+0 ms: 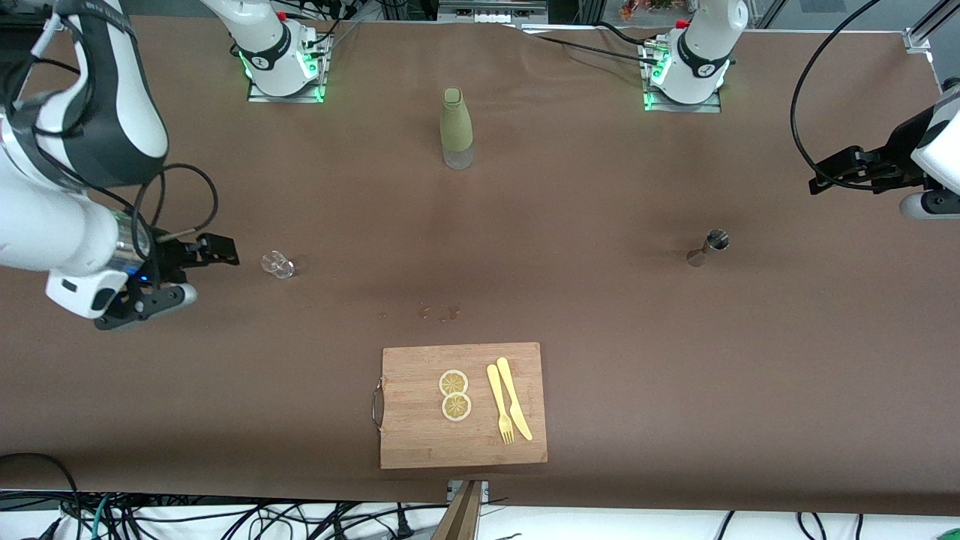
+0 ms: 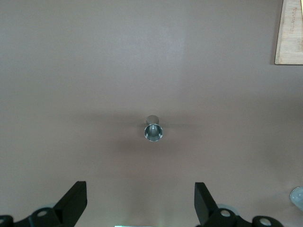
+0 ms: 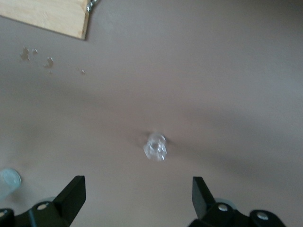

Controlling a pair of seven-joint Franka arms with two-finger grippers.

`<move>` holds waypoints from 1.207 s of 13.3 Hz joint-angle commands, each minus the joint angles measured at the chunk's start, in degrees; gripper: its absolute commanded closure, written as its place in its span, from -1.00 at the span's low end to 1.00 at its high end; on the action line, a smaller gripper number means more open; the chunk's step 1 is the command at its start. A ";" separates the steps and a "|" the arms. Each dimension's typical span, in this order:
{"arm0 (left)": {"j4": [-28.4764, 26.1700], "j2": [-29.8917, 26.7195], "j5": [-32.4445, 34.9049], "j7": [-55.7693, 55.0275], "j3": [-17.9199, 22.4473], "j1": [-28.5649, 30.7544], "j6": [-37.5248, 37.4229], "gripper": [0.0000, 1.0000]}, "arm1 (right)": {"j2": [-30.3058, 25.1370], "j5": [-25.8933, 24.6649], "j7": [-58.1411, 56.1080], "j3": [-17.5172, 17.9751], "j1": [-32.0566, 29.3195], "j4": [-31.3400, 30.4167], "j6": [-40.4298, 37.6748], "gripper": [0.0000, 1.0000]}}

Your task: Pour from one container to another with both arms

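The small steel jigger (image 1: pixel 709 247) stands on the brown table toward the left arm's end; the left wrist view shows its open mouth (image 2: pixel 153 130). My left gripper (image 1: pixel 823 174) hangs above the table near that end, apart from the jigger, open and empty (image 2: pixel 139 189). The tiny clear faceted glass cup (image 1: pixel 277 264) sits toward the right arm's end and also shows in the right wrist view (image 3: pixel 156 146). High above the table, well away from the cup, my right gripper (image 1: pixel 214 277) is open with nothing between its fingers (image 3: pixel 137 182).
A tall olive-green bottle (image 1: pixel 456 127) stands mid-table near the bases. A wooden cutting board (image 1: pixel 412 442) with two lemon slices (image 1: pixel 454 394) and a yellow knife and fork (image 1: pixel 510 409) lies near the front edge. Small wet spots (image 1: pixel 439 311) mark the table above it.
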 commanded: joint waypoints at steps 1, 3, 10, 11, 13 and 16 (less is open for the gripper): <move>0.98 -0.10 1.70 -0.11 -0.68 0.31 -0.68 -1.00 | -3.67 -1.12 0.80 -1.13 -0.81 -0.54 -4.50 -1.00; 0.98 -0.10 1.61 -0.11 -0.68 0.31 -0.76 -1.00 | -6.92 -1.30 -0.08 -4.46 -0.90 -0.46 -6.34 -1.00; 0.98 -0.37 1.61 -0.29 -0.86 0.31 -0.76 -1.00 | -15.46 -3.74 -0.16 -13.00 -2.22 -0.46 -6.70 -1.00; 0.98 -0.28 1.61 -0.29 -0.86 0.31 -0.76 -1.00 | -15.90 -5.33 -0.26 -12.92 -2.22 -0.46 -8.44 -1.00; 0.98 -0.37 1.61 -0.29 -1.03 0.31 -0.76 -1.00 | -15.99 -5.26 1.75 -12.65 -2.31 -0.46 -11.27 -1.00; 0.98 -0.37 1.70 -0.29 -1.21 0.31 -0.76 -1.00 | -15.99 -3.42 9.65 -10.12 -2.31 -0.63 -11.36 -1.00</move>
